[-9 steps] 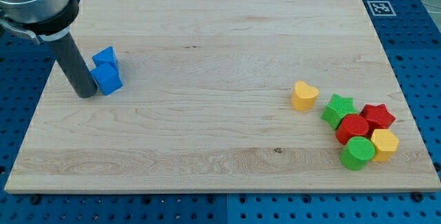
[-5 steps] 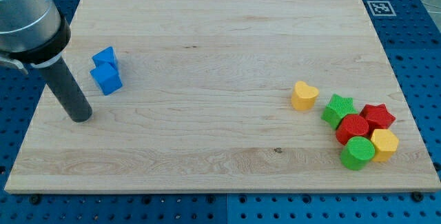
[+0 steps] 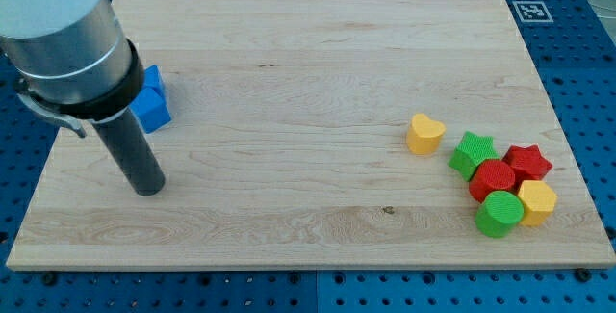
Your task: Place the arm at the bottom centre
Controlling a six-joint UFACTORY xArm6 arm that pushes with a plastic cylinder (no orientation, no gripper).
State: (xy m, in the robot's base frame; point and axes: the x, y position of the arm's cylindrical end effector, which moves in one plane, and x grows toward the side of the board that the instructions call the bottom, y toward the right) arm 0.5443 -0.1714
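Observation:
My tip (image 3: 147, 188) rests on the wooden board (image 3: 308, 72) at the view's lower left. The rod and the arm's grey body rise from it toward the view's top left. Two blue blocks (image 3: 151, 101) lie together just above the tip, partly hidden behind the arm; they are apart from the tip. No block touches the tip.
At the view's right a cluster lies near the board's bottom right: a yellow heart (image 3: 424, 133), a green star (image 3: 473, 152), a red star (image 3: 527, 163), a red cylinder (image 3: 494, 178), a green cylinder (image 3: 500, 214) and a yellow block (image 3: 536, 201).
My tip has moved away from the blue blocks, down and to the right along the board's left side. The blocks have not moved.

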